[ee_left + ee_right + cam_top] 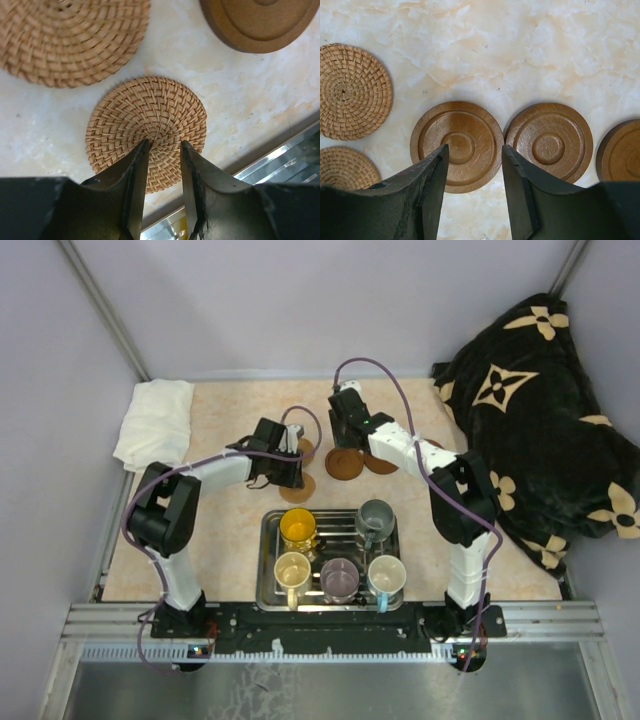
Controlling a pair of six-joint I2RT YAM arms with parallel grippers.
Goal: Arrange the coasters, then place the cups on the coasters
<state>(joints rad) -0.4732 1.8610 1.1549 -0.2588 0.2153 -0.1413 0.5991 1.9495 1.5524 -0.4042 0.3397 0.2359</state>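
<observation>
The left gripper (165, 144) is pictured with jaws partly spread and nothing pinched, set over a woven coaster (145, 117) lying flat on the marbled desk (45, 140); contact cannot be told. A second woven coaster (70, 35) is seen at its 11 o'clock. The right gripper (474, 148) is held spread above a grooved wooden coaster (457, 125), with two more wooden coasters (549, 142) ranged at its 3 o'clock. The five mugs (339, 578) are kept in a steel tray (268, 540) at the desk's 6 o'clock edge.
</observation>
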